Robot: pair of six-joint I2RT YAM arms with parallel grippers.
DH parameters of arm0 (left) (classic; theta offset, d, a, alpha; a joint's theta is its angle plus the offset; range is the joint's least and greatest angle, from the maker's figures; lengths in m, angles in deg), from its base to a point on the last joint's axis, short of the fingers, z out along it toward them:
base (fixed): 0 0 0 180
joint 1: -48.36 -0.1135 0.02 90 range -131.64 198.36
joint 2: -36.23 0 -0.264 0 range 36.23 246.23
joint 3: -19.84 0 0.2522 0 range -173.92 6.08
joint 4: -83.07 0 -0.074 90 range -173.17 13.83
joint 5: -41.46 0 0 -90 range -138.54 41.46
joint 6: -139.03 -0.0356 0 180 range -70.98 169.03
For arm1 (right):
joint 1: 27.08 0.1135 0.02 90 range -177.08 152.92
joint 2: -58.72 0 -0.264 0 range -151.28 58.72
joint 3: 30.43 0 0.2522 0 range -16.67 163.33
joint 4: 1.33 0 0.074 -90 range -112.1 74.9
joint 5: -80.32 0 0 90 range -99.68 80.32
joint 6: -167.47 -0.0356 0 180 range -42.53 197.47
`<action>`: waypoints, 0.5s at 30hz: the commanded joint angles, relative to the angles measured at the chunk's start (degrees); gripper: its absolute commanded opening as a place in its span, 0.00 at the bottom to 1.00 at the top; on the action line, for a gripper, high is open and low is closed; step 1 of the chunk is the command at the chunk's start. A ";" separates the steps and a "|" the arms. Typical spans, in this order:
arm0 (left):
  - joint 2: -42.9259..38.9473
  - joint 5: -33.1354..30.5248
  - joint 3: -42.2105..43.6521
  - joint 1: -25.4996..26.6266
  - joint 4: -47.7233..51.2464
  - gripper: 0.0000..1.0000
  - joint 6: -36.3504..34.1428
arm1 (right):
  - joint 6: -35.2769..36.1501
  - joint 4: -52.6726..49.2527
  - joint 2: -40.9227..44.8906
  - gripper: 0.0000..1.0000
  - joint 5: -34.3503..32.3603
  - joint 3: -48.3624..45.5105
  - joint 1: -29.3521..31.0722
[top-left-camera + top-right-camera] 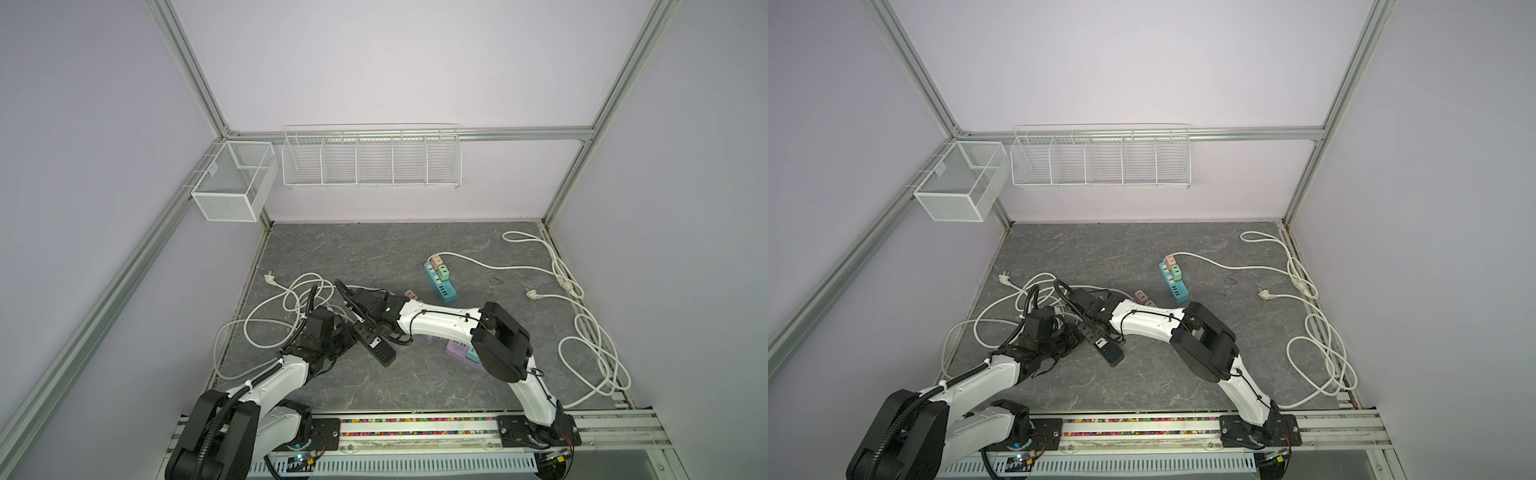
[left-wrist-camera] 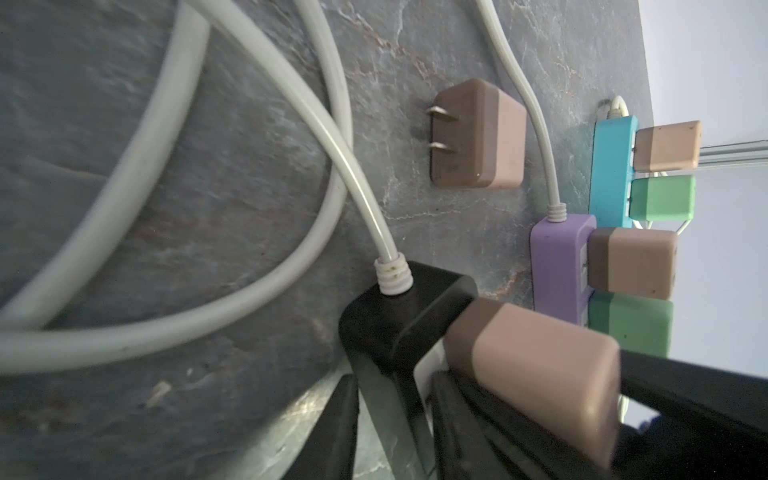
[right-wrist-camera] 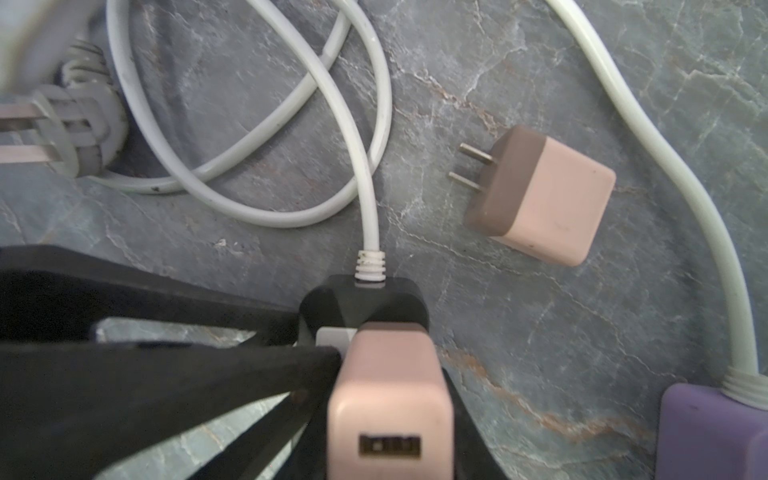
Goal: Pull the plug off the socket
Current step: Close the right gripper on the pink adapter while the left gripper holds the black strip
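The socket is a black power strip (image 1: 380,349) (image 1: 1108,351) lying on the grey table between the two arms. Its cable end shows in both wrist views (image 2: 399,316) (image 3: 361,307). A pink plug (image 3: 390,395) (image 2: 532,374) with a brown base stands in it, against the strip's white face. My right gripper (image 3: 388,436) (image 1: 365,320) is shut on the plug, a black finger on each side. My left gripper (image 2: 395,432) (image 1: 347,336) is shut on the strip's body beside the plug. In both top views the right gripper hides the plug.
A loose pink plug (image 3: 540,195) (image 2: 478,133) lies prongs out near the strip. A purple strip (image 2: 559,266) (image 1: 457,349) and a blue strip (image 1: 440,286) carry pink and green plugs. White cables (image 1: 291,307) (image 1: 590,345) coil left and right. Wire baskets (image 1: 372,162) hang on the wall.
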 commanded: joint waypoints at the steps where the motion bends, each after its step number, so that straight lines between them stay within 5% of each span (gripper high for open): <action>1: 0.39 -0.94 1.13 -0.06 6.49 0.31 -1.18 | 0.33 1.06 -0.10 0.19 2.30 1.40 0.89; 15: -1.06 -1.54 1.74 -0.03 7.87 0.29 -1.01 | 0.75 2.07 1.16 0.18 4.11 1.01 0.00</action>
